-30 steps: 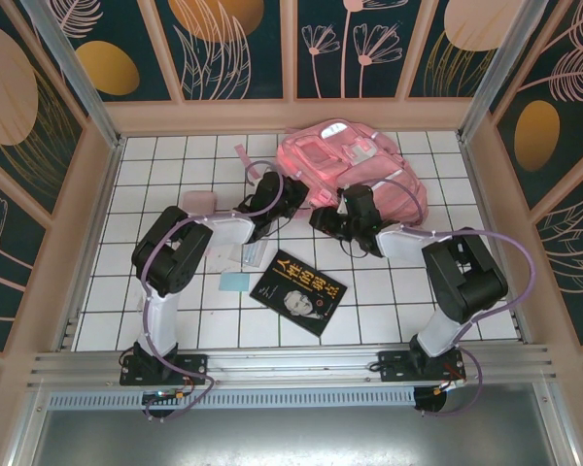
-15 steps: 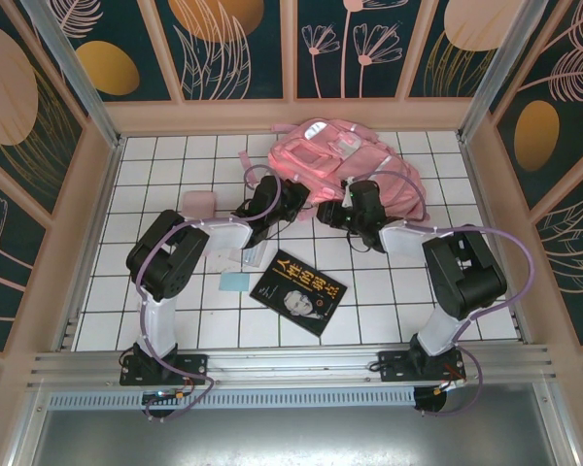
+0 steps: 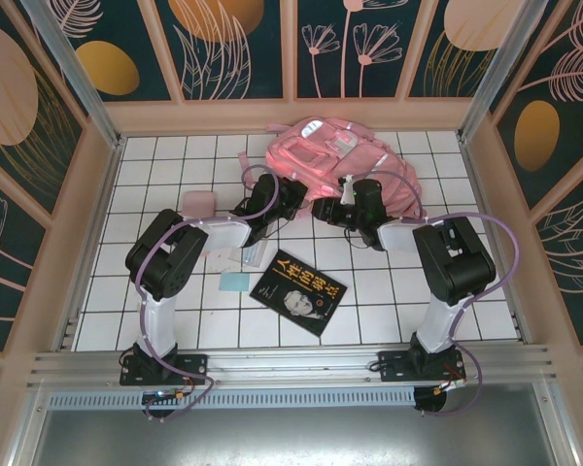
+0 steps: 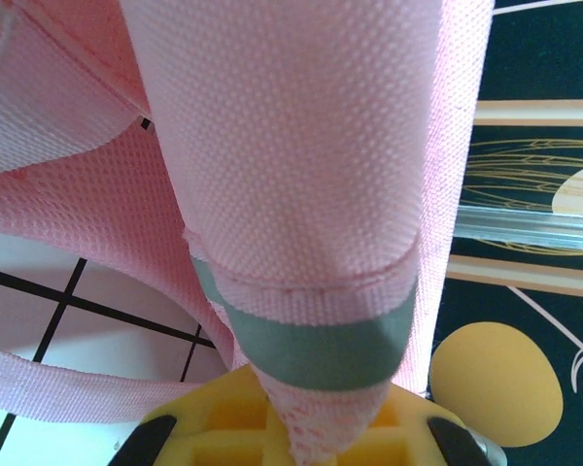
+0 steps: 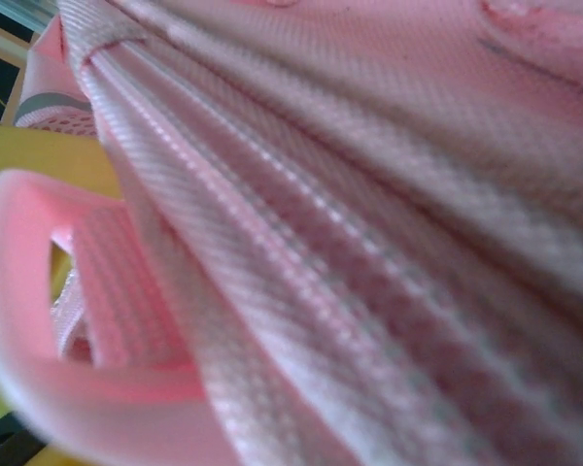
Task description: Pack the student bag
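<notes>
The student bag [image 3: 335,160], a big soft pink backpack, lies at the back of the tiled table. My left gripper [image 3: 290,194] sits at its near left edge. In the left wrist view a pink strap [image 4: 301,194] with a grey strip [image 4: 321,340] runs down between the yellow fingers [image 4: 214,413], and the left gripper [image 4: 316,442] is shut on it. My right gripper [image 3: 326,210] presses against the bag's near edge. The right wrist view is blurred pink bag fabric [image 5: 369,194] with a pink loop [image 5: 39,320], and the fingers are hidden.
A black book [image 3: 298,291] with a face on its cover lies in the middle front. A light blue card [image 3: 235,282] and a clear packet [image 3: 249,257] lie left of it. A small flat pink case [image 3: 199,203] rests at the left. Wooden walls ring the table.
The bag has shifted a little back and left. My right gripper moved a little back at the bag's near edge, and its arm swung inward. The left gripper kept its hold.
</notes>
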Tool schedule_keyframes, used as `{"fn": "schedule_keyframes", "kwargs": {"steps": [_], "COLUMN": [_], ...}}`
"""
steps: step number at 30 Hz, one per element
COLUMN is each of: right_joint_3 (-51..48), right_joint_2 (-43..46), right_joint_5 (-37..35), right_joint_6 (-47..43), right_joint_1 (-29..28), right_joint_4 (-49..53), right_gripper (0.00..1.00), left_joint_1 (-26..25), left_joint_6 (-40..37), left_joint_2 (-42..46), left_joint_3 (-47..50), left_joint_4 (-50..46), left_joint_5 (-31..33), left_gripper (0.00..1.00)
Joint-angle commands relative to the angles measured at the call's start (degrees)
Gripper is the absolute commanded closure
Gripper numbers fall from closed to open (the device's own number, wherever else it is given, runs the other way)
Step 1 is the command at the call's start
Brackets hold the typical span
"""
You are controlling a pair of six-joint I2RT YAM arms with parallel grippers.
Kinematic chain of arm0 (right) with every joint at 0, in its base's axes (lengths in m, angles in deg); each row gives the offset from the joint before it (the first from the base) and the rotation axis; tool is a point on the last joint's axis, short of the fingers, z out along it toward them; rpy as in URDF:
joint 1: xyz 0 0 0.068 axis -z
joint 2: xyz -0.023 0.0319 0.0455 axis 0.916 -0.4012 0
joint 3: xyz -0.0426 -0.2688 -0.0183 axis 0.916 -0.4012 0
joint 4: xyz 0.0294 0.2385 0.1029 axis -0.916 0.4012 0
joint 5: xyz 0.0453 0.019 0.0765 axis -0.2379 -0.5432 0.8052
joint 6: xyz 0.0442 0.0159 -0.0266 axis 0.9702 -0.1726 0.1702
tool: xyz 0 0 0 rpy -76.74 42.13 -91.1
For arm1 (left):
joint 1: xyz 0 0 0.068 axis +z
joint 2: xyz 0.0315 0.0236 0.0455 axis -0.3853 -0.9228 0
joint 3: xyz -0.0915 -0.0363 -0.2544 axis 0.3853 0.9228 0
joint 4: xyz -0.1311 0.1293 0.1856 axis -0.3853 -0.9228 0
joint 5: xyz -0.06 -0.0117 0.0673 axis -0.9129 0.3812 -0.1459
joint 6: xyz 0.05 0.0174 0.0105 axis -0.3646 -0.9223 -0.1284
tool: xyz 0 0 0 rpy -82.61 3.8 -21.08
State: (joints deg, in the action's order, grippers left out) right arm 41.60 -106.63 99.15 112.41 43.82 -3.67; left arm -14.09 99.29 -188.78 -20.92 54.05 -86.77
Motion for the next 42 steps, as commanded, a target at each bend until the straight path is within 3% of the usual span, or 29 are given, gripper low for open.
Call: {"fn": "schedule_keyframes", "kwargs": {"steps": [1, 5, 14, 29, 37, 42], "right_joint_3": [2.9, 2.7, 3.5, 1.6, -4.9, -7.1], "right_joint_2": [-0.4, 0.1, -1.6, 3.2, 9.0, 9.5], "right_joint_5": [-1.3, -4.9, -11.6, -20.5, -16.9, -11.0], "right_joint_6": [-0.5, -3.0, -5.7, -14.2, -19.2, -19.6], "right_joint_1": [1.5, 1.5, 0.9, 0.2, 0.6, 2.8], "right_joint_4": [-6.0, -4.4, -4.0, -0.9, -3.2, -7.6], "right_gripper": [0.62, 0.7, 0.64, 0.98, 1.0, 1.0], "left_joint_1": [-1.7, -1.6, -1.6, -1.6, -1.4, -1.4], "left_joint_6": [2.5, 2.8, 3.5, 5.0, 5.7, 5.6], "left_joint_2": [3.7, 4.1, 5.3, 4.1, 2.7, 2.9], "left_joint_3": [-1.2, -1.1, -1.0, -1.4, -2.8, -4.3], "left_joint_4": [5.7, 6.1, 6.9, 8.2, 8.8, 8.3], "left_joint_5": [-7.0, -7.4, -8.5, -8.0, -8.0, -8.9], "left_gripper": [1.0, 1.0, 1.0, 1.0, 1.0, 1.0]}}
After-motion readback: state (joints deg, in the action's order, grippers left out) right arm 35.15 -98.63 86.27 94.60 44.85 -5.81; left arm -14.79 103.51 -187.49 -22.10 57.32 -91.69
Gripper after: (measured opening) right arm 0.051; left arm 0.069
